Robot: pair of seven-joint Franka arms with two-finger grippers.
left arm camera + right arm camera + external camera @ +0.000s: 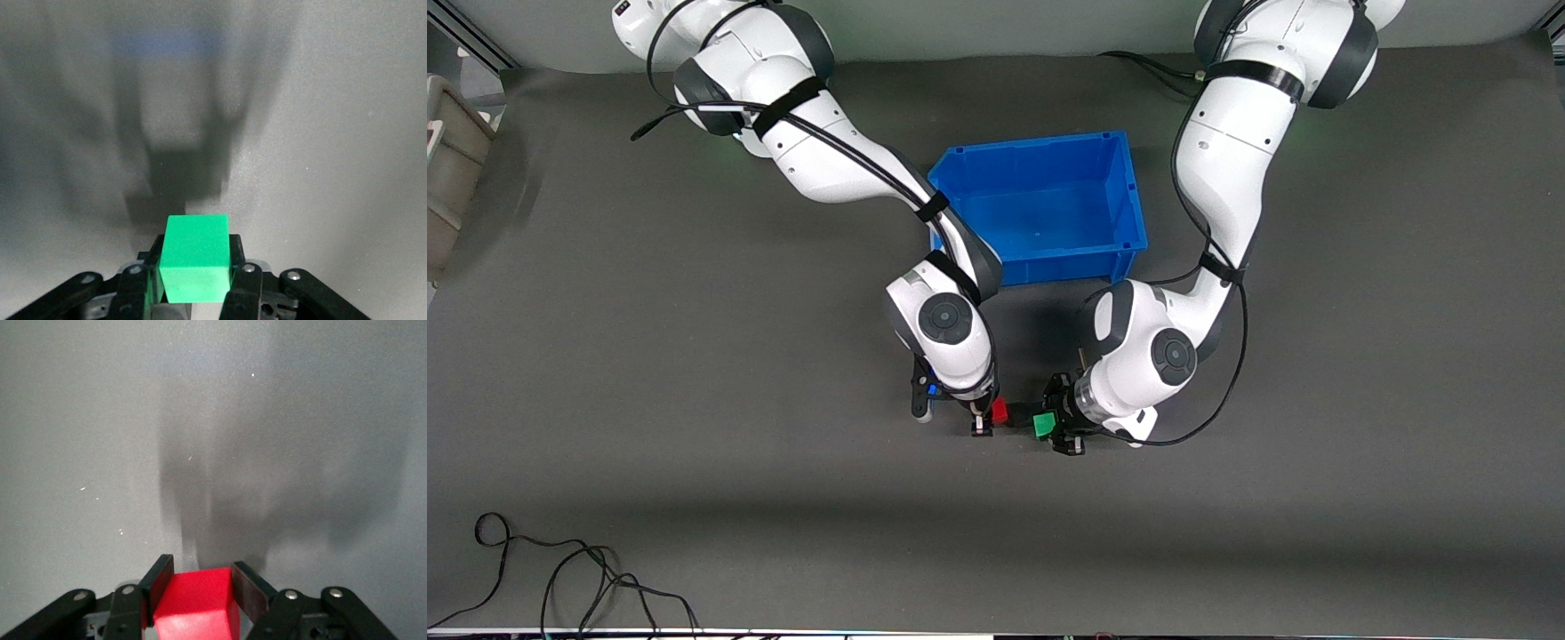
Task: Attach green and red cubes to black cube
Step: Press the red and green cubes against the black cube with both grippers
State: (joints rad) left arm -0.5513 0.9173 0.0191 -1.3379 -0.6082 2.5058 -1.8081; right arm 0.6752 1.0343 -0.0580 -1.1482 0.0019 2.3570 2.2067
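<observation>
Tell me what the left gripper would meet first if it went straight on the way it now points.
Probably only the grey mat. The left gripper is shut on the green cube, and its wrist view shows bare mat and shadows ahead. Depth is unclear; no black cube shows in that line.

Overhead lighting is even and moderately bright. The grey mat (694,400) shows no glare. Both arms cast soft shadows beneath them, and a broad dim band runs along the mat's camera-side edge. Wrist views show blurred, diffuse shadows; the green cube (195,257) and red cube (198,603) appear slightly soft.
</observation>
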